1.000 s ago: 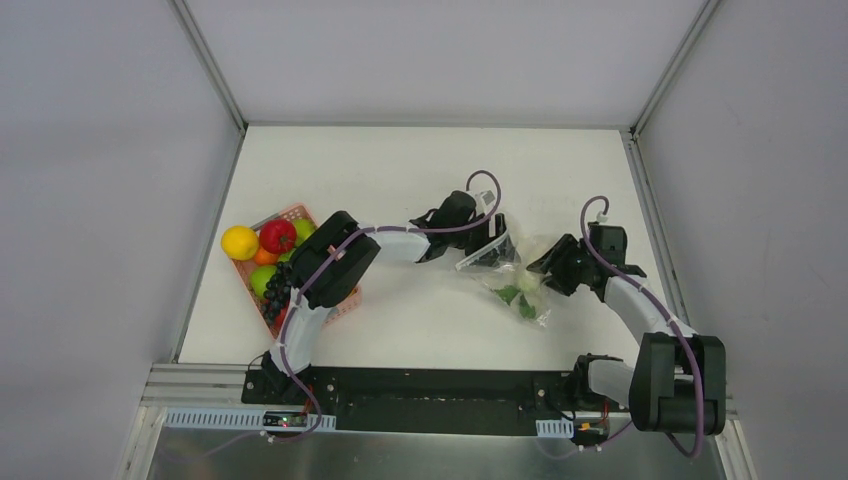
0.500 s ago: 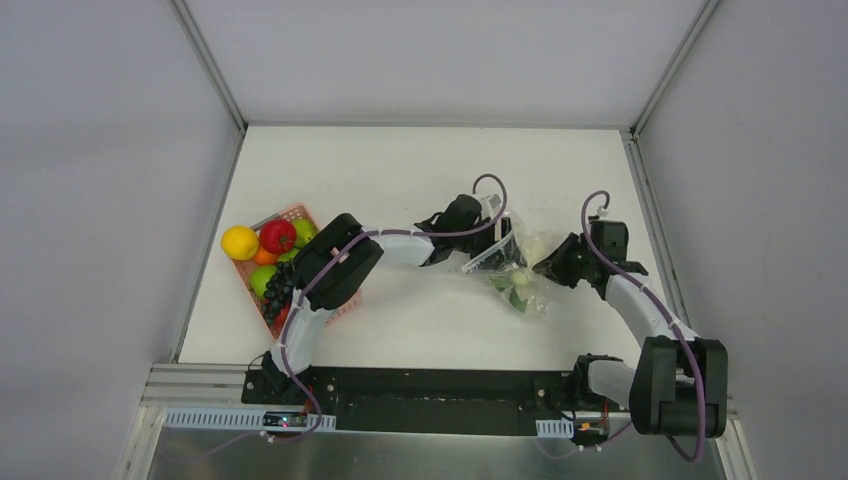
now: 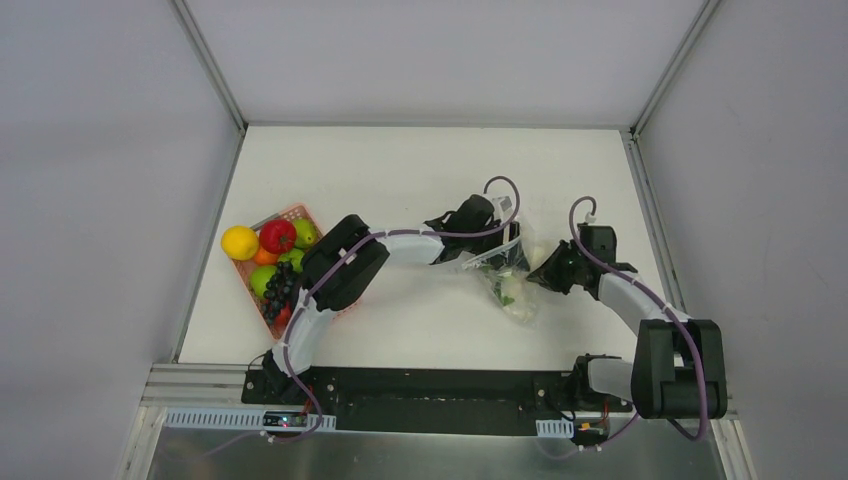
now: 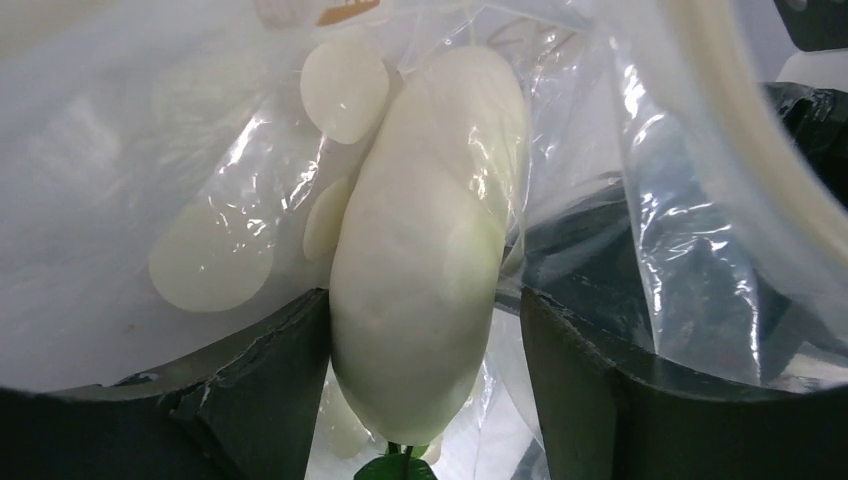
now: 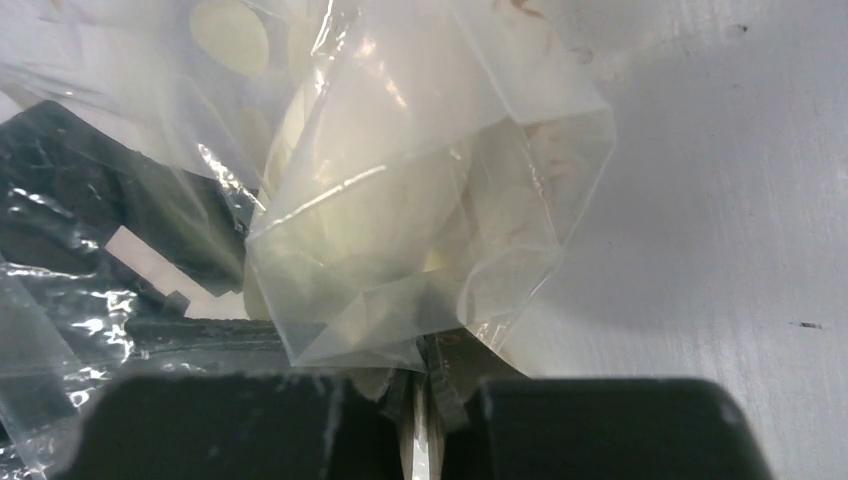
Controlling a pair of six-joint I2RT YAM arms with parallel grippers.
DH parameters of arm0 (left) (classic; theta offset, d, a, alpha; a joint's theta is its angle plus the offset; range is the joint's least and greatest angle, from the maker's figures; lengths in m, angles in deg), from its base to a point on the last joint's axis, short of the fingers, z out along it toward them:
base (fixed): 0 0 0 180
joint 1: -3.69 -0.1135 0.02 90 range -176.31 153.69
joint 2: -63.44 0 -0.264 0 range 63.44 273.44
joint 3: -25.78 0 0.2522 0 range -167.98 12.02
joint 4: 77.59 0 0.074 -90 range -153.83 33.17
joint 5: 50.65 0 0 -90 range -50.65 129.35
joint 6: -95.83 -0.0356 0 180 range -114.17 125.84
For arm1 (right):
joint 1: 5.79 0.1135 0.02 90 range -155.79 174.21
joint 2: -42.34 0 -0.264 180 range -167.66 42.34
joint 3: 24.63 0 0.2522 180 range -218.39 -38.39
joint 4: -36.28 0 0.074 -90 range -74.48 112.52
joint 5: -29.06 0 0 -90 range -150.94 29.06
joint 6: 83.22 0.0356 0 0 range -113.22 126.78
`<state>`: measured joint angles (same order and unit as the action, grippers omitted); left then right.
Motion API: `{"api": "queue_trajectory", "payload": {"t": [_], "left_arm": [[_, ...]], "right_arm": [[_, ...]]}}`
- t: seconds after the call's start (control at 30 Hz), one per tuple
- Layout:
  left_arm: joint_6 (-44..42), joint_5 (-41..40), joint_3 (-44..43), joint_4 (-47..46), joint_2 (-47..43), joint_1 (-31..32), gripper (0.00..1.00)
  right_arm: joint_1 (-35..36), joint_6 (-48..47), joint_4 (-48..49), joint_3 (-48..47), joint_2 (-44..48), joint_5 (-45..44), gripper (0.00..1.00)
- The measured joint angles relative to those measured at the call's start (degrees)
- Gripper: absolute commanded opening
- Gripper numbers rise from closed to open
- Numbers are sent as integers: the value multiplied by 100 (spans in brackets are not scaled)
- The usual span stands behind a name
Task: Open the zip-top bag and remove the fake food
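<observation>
Zip-top bag (image 3: 507, 272): right half of table, between both tools | left tool (image 3: 500, 243): spread around white vegetable (image 4: 425, 240) inside bag | right tool (image 3: 541, 272): pinched on bag film | step: emptying bag | next: close on vegetable, withdraw.

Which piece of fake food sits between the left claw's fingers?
The white elongated vegetable, still inside the zip-top bag. The yellow fruit and red tomato lie at the pink basket.
</observation>
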<state>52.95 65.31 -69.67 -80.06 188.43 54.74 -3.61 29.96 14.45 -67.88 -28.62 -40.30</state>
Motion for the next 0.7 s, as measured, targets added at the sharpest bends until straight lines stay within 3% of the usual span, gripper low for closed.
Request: {"api": "queue_trajectory", "payload": {"t": [0.23,0.4,0.7], "left_arm": [[-557,-166,-210,492,37,105,50],[-962,-348,-199,811,-111,153,31],[-1700,-728,-48,2120,-898,175,31]], "right_arm": [[24,2,13,46,-2,-39,6],[42,39,13,72,11,-72,6],[57,107,-33,105,245,-372,0]]}}
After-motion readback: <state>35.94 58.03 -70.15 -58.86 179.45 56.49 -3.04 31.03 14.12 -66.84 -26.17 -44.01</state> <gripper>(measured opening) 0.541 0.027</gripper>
